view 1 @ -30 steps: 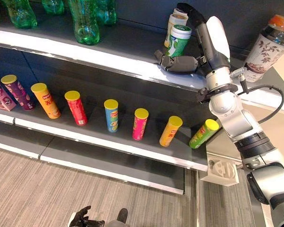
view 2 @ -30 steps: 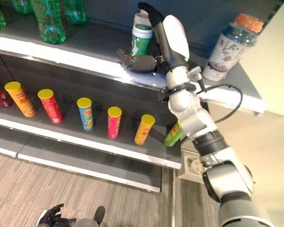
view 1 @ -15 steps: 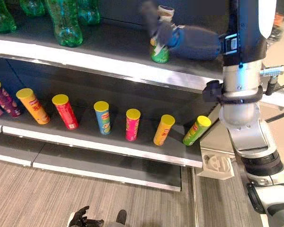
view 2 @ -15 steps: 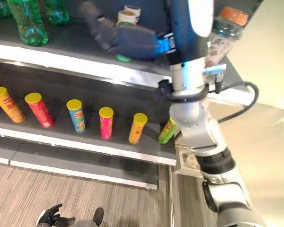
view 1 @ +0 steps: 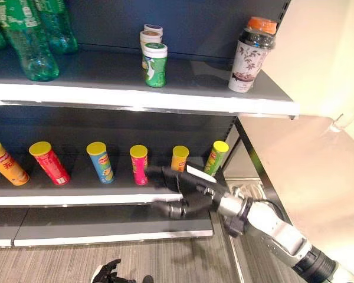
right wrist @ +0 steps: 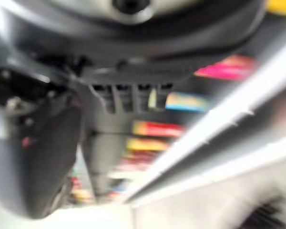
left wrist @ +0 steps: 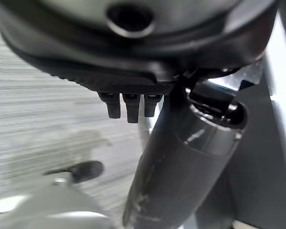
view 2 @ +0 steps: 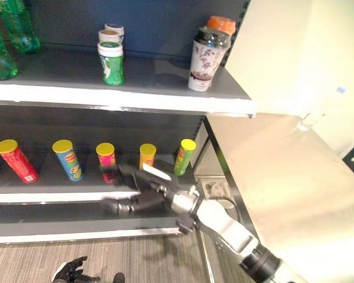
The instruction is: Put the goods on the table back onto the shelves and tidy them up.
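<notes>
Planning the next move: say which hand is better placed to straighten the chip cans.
Right. The right hand hangs open and empty just in front of the middle shelf, close to the chip cans. The left hand is down by the floor.

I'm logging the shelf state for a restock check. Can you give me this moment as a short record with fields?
Top shelf: green can upright in front of two more cans; patterned bottle at the right end; green bottles on the left
Lower shelf: row of yellow-lidded tubes
Right hand: empty, fingers relaxed, in front of the lower shelf
Left hand: low, over the floor
</notes>
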Robot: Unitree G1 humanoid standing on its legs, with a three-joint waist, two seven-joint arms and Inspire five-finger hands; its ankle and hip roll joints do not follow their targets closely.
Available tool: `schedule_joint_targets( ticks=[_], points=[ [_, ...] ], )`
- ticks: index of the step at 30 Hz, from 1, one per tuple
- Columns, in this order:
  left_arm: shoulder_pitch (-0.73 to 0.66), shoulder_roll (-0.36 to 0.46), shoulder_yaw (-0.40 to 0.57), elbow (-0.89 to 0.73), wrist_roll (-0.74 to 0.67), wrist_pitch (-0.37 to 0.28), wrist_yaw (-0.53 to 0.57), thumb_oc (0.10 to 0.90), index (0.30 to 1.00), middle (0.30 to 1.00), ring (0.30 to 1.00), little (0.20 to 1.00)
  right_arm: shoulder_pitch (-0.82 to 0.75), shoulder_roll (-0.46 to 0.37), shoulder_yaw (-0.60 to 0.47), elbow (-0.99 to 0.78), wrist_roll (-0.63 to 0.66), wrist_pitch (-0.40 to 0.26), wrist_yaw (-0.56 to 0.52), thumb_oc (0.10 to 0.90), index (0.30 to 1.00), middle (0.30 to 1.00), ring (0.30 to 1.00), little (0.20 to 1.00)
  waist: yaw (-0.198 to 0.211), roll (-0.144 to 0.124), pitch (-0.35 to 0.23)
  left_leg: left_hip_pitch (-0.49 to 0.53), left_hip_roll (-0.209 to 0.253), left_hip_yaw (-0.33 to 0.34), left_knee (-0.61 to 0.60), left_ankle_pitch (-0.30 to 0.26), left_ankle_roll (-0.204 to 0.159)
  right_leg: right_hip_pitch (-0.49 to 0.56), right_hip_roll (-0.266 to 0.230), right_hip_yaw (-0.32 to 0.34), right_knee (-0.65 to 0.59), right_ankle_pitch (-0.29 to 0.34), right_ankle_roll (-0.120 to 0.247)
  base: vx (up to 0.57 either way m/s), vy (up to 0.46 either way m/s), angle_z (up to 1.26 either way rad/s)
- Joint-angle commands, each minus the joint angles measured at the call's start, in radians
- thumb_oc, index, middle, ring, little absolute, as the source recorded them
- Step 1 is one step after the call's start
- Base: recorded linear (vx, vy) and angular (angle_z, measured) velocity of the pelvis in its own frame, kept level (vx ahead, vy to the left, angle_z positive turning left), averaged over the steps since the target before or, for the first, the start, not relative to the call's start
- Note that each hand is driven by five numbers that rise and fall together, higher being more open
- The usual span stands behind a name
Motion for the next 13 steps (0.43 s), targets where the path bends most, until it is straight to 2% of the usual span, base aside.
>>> schedule_joint_targets(
  ticks=[1, 2, 3, 4, 8, 9, 10, 13],
  points=[
    [-0.085, 0.016, -0.033, 0.020, 0.038, -0.068, -0.028, 0.800, 0.900, 0.900, 0.900, 0.900, -0.061, 0.046, -0.067, -0.014, -0.037, -0.066, 0.028, 0.800, 0.900, 0.900, 0.900, 0.900, 0.019, 0.008, 0.006, 0.069, 0.079, 0.043, 0.004, -0.123, -0.064, -0.003, -0.029, -0.072, 0.009, -0.014, 0.043, -0.04, -0.018, 0.06],
    [-0.082, 0.012, -0.040, 0.022, 0.044, -0.065, -0.037, 0.800, 0.900, 0.900, 0.900, 0.900, 0.015, 0.054, -0.082, 0.072, -0.105, -0.064, 0.025, 0.800, 0.900, 0.900, 0.900, 0.900, 0.014, 0.009, 0.011, 0.066, 0.083, 0.044, 0.004, -0.121, -0.067, -0.002, -0.029, -0.076, 0.006, -0.013, 0.044, 0.00, 0.000, 0.00],
    [-0.082, 0.012, -0.040, 0.022, 0.044, -0.065, -0.037, 0.800, 0.900, 0.900, 0.900, 0.900, 0.015, 0.054, -0.082, 0.072, -0.105, -0.064, 0.025, 0.800, 0.900, 0.900, 0.900, 0.900, 0.014, 0.009, 0.011, 0.066, 0.083, 0.044, 0.004, -0.121, -0.067, -0.002, -0.029, -0.076, 0.006, -0.013, 0.044, -0.04, -0.029, -0.03],
    [-0.078, 0.003, -0.052, 0.030, 0.040, -0.066, -0.043, 0.800, 0.900, 0.900, 0.900, 0.900, 0.094, 0.119, -0.123, 0.249, -0.218, -0.075, -0.023, 0.800, 0.900, 0.900, 0.900, 0.900, 0.005, 0.011, 0.012, 0.062, 0.085, 0.046, 0.004, -0.119, -0.068, -0.006, -0.028, -0.075, 0.005, -0.012, 0.046, 0.00, 0.000, 0.00],
    [-0.071, -0.017, -0.056, 0.053, 0.024, -0.056, -0.040, 0.800, 0.900, 0.900, 0.900, 0.900, 0.179, 0.265, -0.215, 0.585, -0.445, -0.084, -0.182, 0.800, 0.900, 0.900, 0.900, 0.900, -0.007, 0.016, 0.011, 0.067, 0.090, 0.051, 0.004, -0.121, -0.066, -0.006, -0.022, -0.069, 0.005, -0.017, 0.045, 0.00, -0.016, 0.03],
    [-0.074, -0.021, -0.054, 0.061, 0.019, -0.053, -0.033, 0.800, 0.900, 0.900, 0.900, 0.900, 0.199, 0.308, -0.243, 0.657, -0.473, -0.073, -0.219, 0.800, 0.900, 0.900, 0.900, 0.900, -0.011, 0.018, 0.010, 0.067, 0.091, 0.051, 0.004, -0.121, -0.065, -0.006, -0.021, -0.067, 0.005, -0.018, 0.045, 0.00, 0.000, 0.00],
    [-0.075, -0.020, -0.054, 0.061, 0.019, -0.053, -0.033, 0.800, 0.900, 0.900, 0.900, 0.900, 0.198, 0.309, -0.244, 0.659, -0.474, -0.074, -0.219, 0.800, 0.900, 0.900, 0.900, 0.900, -0.012, 0.016, 0.008, 0.063, 0.089, 0.049, 0.004, -0.118, -0.064, -0.009, -0.023, -0.068, 0.005, -0.017, 0.045, 0.01, -0.009, -0.04],
    [-0.124, -0.023, -0.035, 0.132, 0.005, -0.038, 0.004, 0.800, 0.900, 0.900, 0.900, 0.900, 0.223, 0.440, -0.345, 0.987, -0.567, -0.040, -0.350, 0.800, 0.900, 0.900, 0.900, 0.900, -0.035, 0.020, 0.002, 0.080, 0.088, 0.059, 0.004, -0.127, -0.059, -0.006, -0.018, -0.044, 0.005, -0.019, 0.042, 0.05, -0.009, -0.25]
  ],
)
